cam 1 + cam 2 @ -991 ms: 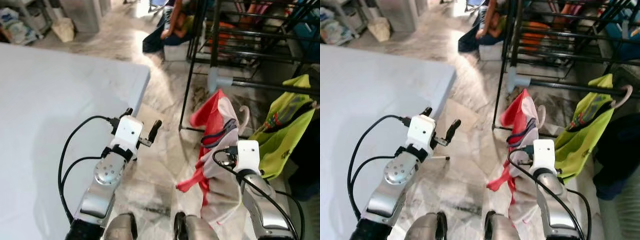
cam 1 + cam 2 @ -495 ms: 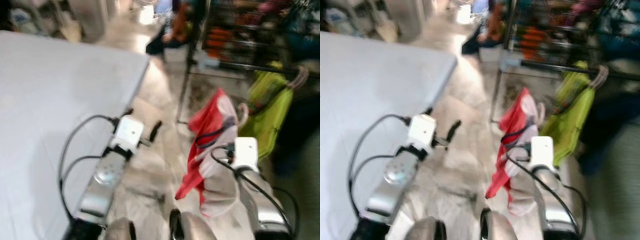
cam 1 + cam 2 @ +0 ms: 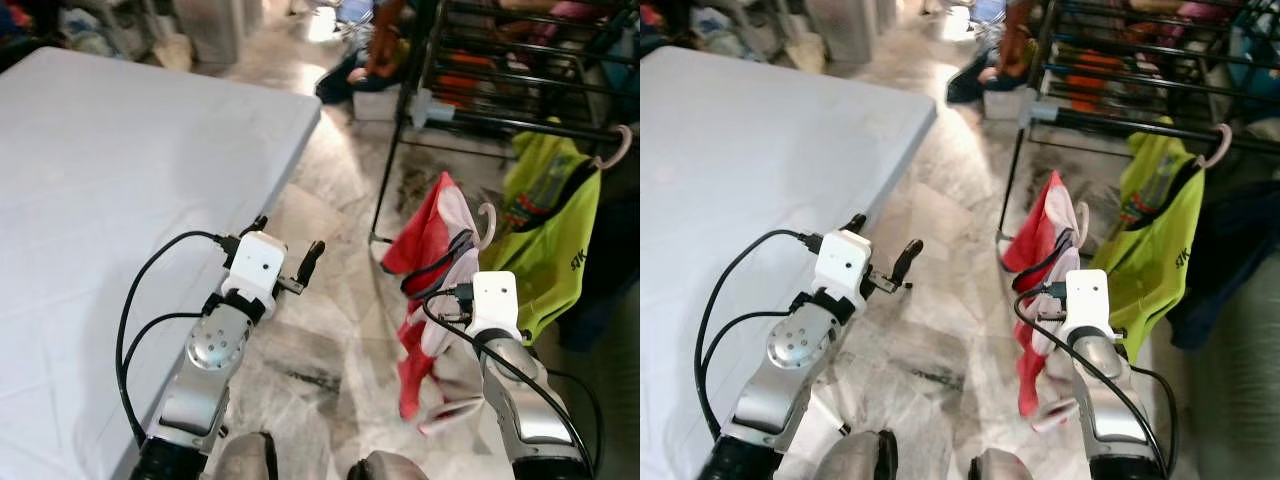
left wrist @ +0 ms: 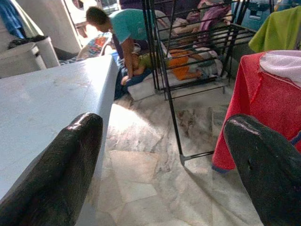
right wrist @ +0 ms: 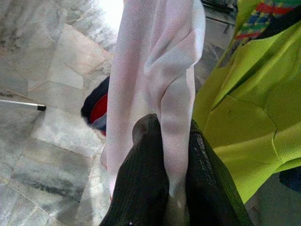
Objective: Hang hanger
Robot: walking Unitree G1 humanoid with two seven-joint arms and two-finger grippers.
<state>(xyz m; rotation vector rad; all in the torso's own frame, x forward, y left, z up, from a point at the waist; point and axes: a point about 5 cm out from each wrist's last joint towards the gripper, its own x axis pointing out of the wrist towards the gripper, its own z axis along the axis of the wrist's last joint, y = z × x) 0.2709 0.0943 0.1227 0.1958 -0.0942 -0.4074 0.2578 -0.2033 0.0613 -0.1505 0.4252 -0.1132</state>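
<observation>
At about two o'clock from the head camera, right gripper [image 5: 176, 197] clamped on a fold of the red-and-white garment [image 3: 432, 262], pale fabric pinched between the two black fingers [image 5: 141, 188] in the wrist view. Garment draped on its hanger, pink hook [image 3: 487, 222] poking up just beside the cloth, not yet over any rail. Farther out toward one o'clock, a lime-green shirt [image 3: 550, 230] already hung by its own hook from the black drying rack [image 3: 470, 120]. Left gripper [image 3: 283, 245] held out at eleven o'clock beside the edge of the white table [image 3: 110, 190], fingers spread and empty. Judged as the carry step — hanger in hand, rack near but not reached. Next move likely called for lifting the hook up to a free rail beside the green shirt, then lowering it on — fabric grip possibly slippery.
</observation>
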